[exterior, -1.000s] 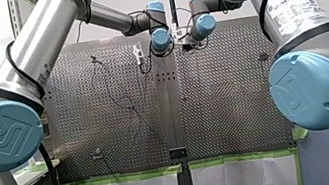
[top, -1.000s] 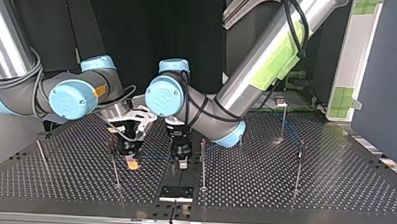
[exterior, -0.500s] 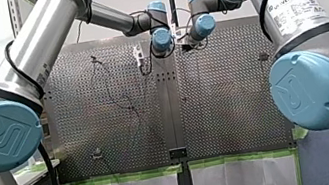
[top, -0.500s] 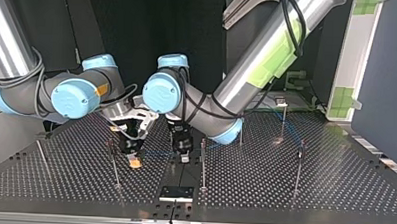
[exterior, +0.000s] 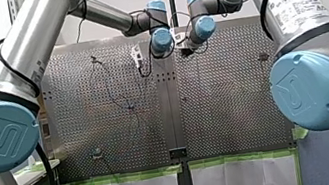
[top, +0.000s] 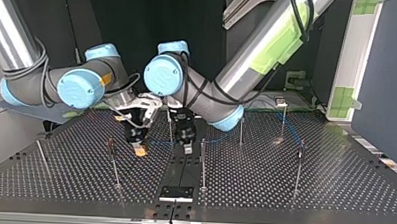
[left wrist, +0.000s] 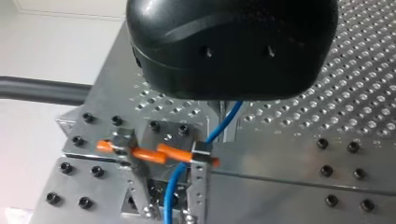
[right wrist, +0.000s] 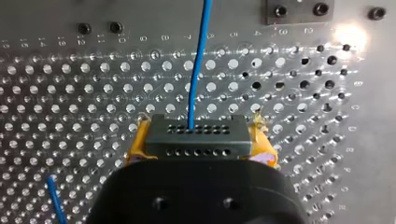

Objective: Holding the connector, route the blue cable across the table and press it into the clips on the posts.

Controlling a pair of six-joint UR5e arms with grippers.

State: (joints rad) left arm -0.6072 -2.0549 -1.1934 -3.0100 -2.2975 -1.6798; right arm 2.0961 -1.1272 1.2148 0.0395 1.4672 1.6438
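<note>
My right hand [right wrist: 201,144] is clenched on the connector [right wrist: 196,133], and the cable [right wrist: 198,56] runs straight out ahead of it. In the top view the cable lies left to right, from that hand past my left hand [top: 186,145] just beside it, whose grip I cannot tell. A post [top: 202,162] stands just right of the left hand, so I judge the left nearer for the next press
</note>
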